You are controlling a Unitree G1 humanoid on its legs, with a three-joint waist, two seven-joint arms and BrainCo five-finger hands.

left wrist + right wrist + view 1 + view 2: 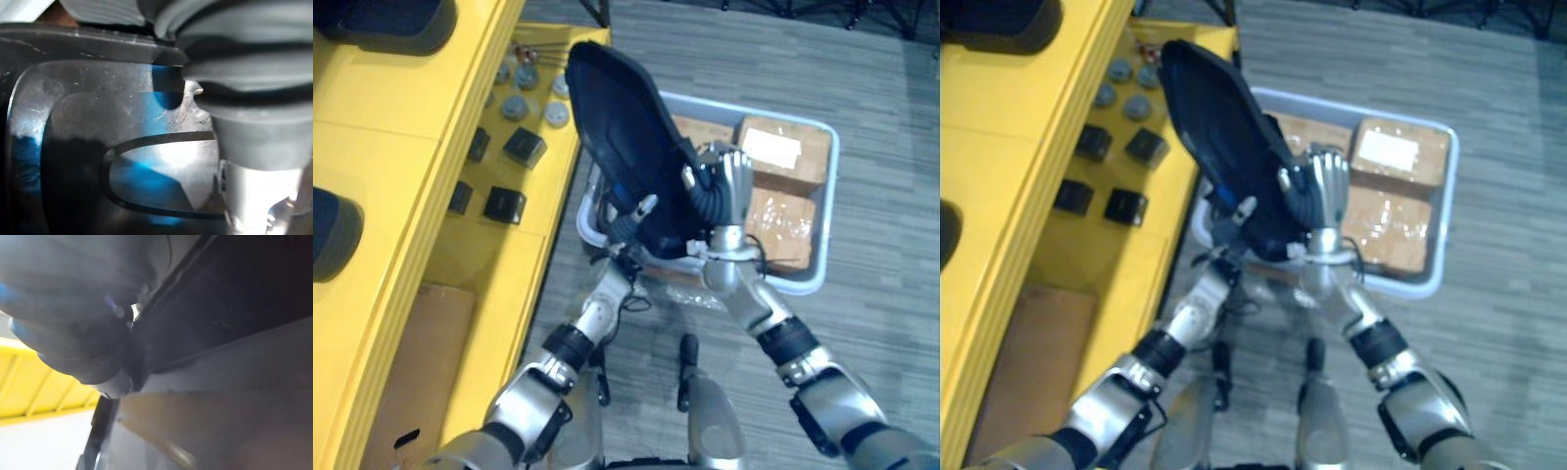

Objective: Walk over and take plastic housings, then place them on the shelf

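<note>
The robot holds a large black plastic housing [626, 137] up between both hands, tilted, with its upper end over the edge of the yellow shelf [401, 117] and its lower end over a pale grey bin [830, 166] on the carpeted floor [881, 78]. The right hand [729, 196] lies against the housing's side with its fingers [736, 164] curled closed around its edge, gripping it. The left hand [628, 225] sits under the housing's lower edge, mostly hidden, so its grip cannot be told. In the bin are brown cardboard boxes [778, 225] in clear film. One box carries a white label [771, 147] whose print is too small to read. A lower level of the shelf carries small black blocks [524, 147] and grey round parts [516, 106], laid out loosely. A plain cardboard carton [411, 372] stands lower down by the shelf. Two more dark housings [391, 20] rest on the shelf's top level.
</note>
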